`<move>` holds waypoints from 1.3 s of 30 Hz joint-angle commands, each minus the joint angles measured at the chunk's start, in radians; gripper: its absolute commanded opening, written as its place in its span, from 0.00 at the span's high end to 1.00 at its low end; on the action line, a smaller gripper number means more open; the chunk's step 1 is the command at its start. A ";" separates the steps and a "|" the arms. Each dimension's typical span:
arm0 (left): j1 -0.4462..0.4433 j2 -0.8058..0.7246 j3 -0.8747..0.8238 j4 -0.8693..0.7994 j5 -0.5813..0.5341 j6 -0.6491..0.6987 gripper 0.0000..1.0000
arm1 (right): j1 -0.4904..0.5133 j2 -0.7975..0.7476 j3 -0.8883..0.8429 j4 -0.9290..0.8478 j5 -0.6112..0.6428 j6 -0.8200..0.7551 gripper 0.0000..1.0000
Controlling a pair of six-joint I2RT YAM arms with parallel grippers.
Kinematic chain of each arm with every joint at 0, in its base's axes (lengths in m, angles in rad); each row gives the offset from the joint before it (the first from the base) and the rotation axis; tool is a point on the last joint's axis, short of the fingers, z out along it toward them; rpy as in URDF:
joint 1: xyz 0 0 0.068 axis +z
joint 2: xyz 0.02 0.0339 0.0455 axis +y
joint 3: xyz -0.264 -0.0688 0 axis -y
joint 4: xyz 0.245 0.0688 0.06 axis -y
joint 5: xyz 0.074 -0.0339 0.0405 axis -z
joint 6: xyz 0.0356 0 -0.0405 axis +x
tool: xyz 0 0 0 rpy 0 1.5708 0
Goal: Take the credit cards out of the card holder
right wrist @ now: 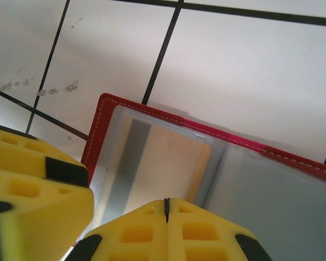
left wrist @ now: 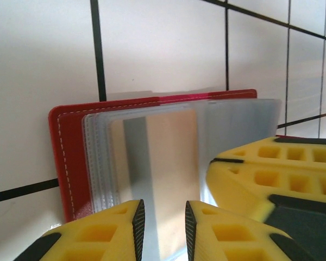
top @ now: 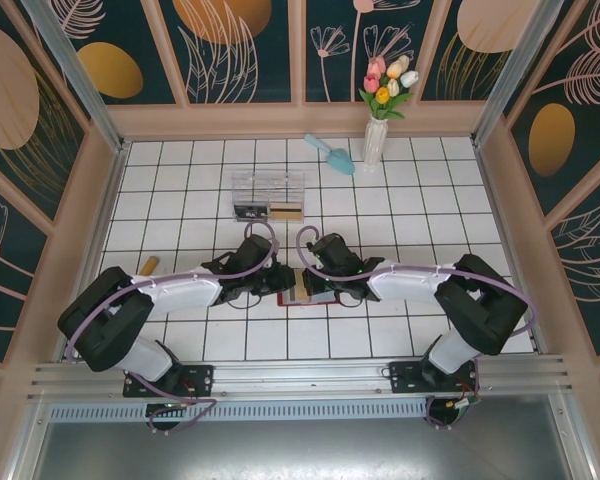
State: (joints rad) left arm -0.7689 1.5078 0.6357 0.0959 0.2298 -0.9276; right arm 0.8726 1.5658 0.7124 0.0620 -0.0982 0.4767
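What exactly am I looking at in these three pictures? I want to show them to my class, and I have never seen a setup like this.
These are two robot arms bolted at the near edge of a white tiled table. The overhead picture comes from a fixed camera above and behind them. The other two come from cameras on each wrist, so the yellow blocks there are the fingers.

Both arms meet over a red card holder lying open at the middle of the table. It has clear sleeves, and one holds a tan card with a grey stripe.

The left gripper is open, its fingers over that card. The right gripper is shut, its tip at the holder; what it pinches is hidden.

Further back stand a clear plastic box, a small blue scoop and a vase of tulips.
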 commanded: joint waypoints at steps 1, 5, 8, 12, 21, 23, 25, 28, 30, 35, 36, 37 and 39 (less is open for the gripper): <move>-0.004 0.019 0.002 -0.024 -0.002 0.015 0.70 | 0.006 0.041 0.023 -0.017 0.005 -0.008 0.98; -0.003 0.026 0.003 -0.014 0.018 0.016 0.70 | 0.007 0.067 0.015 -0.032 0.034 0.002 0.99; -0.003 0.032 0.001 -0.002 0.031 0.012 0.70 | 0.006 0.068 0.002 -0.027 0.035 0.010 0.99; -0.003 0.047 0.004 0.001 0.040 0.012 0.70 | 0.006 0.067 -0.010 -0.023 0.034 0.016 0.99; -0.004 0.072 0.024 -0.053 0.014 0.021 0.70 | 0.006 0.061 -0.014 -0.014 0.028 0.016 0.99; -0.004 0.055 0.027 -0.076 -0.004 0.030 0.70 | 0.007 0.063 -0.014 -0.014 0.027 0.014 0.99; -0.003 0.042 0.030 -0.094 -0.018 0.036 0.69 | 0.006 0.064 -0.013 -0.012 0.026 0.014 0.99; -0.004 0.044 0.029 -0.095 -0.013 0.038 0.69 | 0.006 0.068 -0.011 -0.010 0.023 0.014 0.99; -0.003 0.054 0.030 -0.092 -0.010 0.036 0.70 | 0.006 0.069 -0.010 -0.009 0.023 0.013 0.99; -0.004 0.059 0.036 -0.099 -0.021 0.033 0.69 | 0.006 0.068 -0.011 -0.010 0.022 0.014 0.99; -0.003 0.058 0.037 -0.104 -0.027 0.033 0.70 | 0.006 0.068 -0.013 -0.009 0.021 0.014 0.99; -0.004 0.055 0.039 -0.110 -0.029 0.036 0.70 | 0.007 0.068 -0.013 -0.009 0.022 0.014 0.99; -0.003 0.046 0.043 -0.131 -0.054 0.038 0.70 | 0.007 0.069 -0.013 -0.008 0.022 0.014 0.99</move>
State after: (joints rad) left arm -0.7689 1.5589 0.6647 0.0372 0.2260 -0.9089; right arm 0.8726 1.6196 0.7174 0.0704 -0.0940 0.4805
